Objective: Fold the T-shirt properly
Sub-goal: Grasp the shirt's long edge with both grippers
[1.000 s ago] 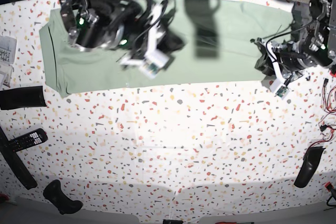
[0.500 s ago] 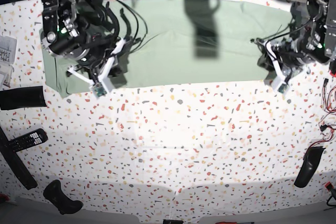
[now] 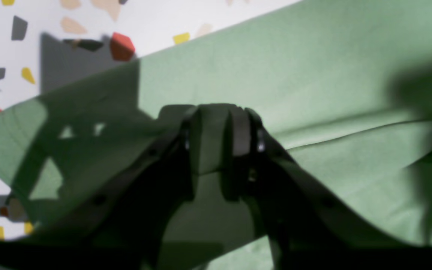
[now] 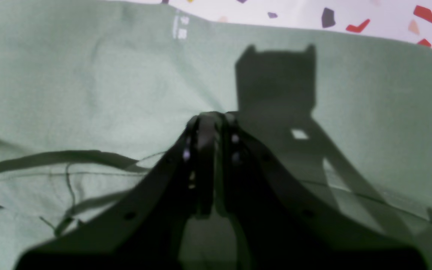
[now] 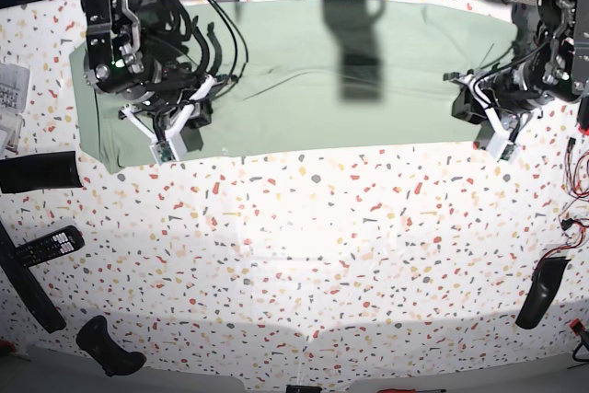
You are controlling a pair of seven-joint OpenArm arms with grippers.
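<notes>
Right end effector (image 5: 156, 135) moved outward, remote (image 5: 48, 245) nearby

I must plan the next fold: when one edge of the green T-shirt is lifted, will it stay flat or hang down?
The T-shirt will probably hang limp: the fabric already shows soft creases. It looks thin, so likely light. It may drag across the smooth table rather than stay put.

The left tool (image 3: 219, 150) hides part of the T-shirt (image 3: 313, 75); both wrist views are blurred.

no readable text, faint white mark on T-shirt (image 4: 180, 28) illegible
</notes>
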